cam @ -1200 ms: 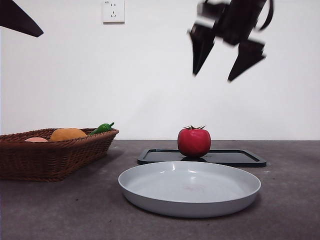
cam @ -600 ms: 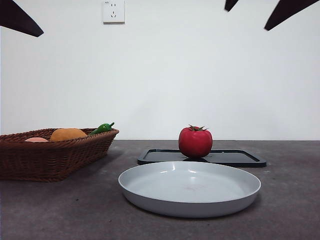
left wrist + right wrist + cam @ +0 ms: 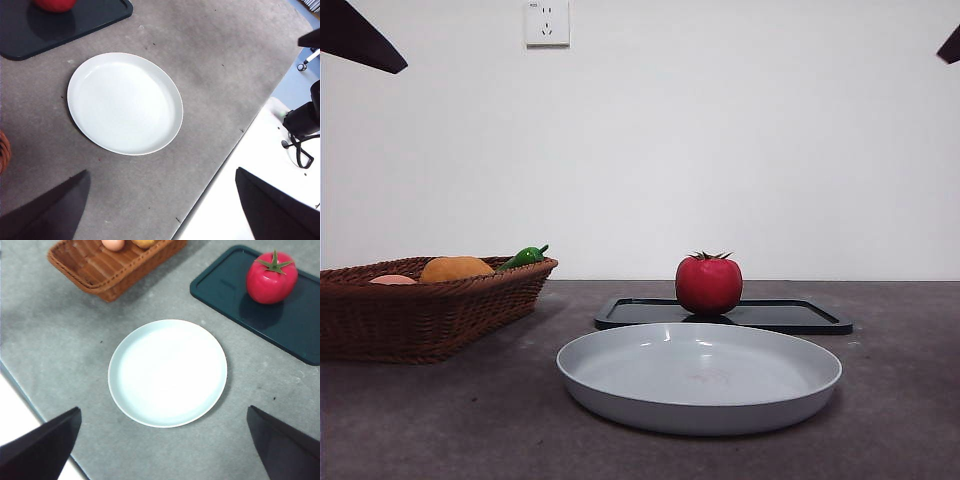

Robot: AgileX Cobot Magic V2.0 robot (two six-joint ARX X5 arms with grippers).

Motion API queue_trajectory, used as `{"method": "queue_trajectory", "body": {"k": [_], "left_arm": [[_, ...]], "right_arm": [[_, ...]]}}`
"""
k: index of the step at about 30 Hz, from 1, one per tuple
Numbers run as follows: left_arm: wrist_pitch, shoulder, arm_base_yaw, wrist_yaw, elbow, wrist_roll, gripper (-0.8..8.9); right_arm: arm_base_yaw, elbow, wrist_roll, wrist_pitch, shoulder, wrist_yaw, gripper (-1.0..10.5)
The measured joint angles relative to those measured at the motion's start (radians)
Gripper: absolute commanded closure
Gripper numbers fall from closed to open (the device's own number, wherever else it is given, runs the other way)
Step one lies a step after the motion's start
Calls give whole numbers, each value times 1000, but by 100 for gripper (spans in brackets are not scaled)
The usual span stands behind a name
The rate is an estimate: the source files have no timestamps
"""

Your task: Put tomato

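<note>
- Tomato (image 3: 709,284) is sitting upright on the black tray (image 3: 800,315), stem up, w/ nothing touching it; tray is lying just behind the white plate (image 3: 620,395).
- Plate is holding nothing. If the put is meant for the plate, that step is looking not yet done; if the tray was the target, job is prob. finished. The task line isn't saying which.
- Risk 1: tomato is round & glossy, so a shallow or off-centre pinch could be squirting it out and rolling it off the low tray rim onto the table.
- Risk 2: a drop from height onto the plate could be bouncing it over the shallow rim.
- Risk 3: basket (image 3: 420,320) w/ orange fruit (image 3: 456,268), a pale fruit & a green pepper (image 3: 525,256) is standing well apart, so mix-up is looking unlikely.
- Right gripper (image 3: 165,450) is hanging high off to the right of the plate, jaws spread wide, gripping nothing.
- Left gripper (image 3: 162,205) is also hanging high, jaws spread wide, empty, touching nothing.
</note>
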Motion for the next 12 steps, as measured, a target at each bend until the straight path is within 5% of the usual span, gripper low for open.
{"method": "queue_trajectory", "body": {"k": [5, 8, 12], "left_arm": [[0, 0, 0, 0, 0, 0, 350], [0, 0, 0, 0, 0, 0, 369], [0, 0, 0, 0, 0, 0, 724]], "right_arm": [[0, -8, 1, 7, -48, -3, 433], [0, -8, 2, 7, -45, -31, 573], [0, -8, 3, 7, -45, -46, 946]]}}
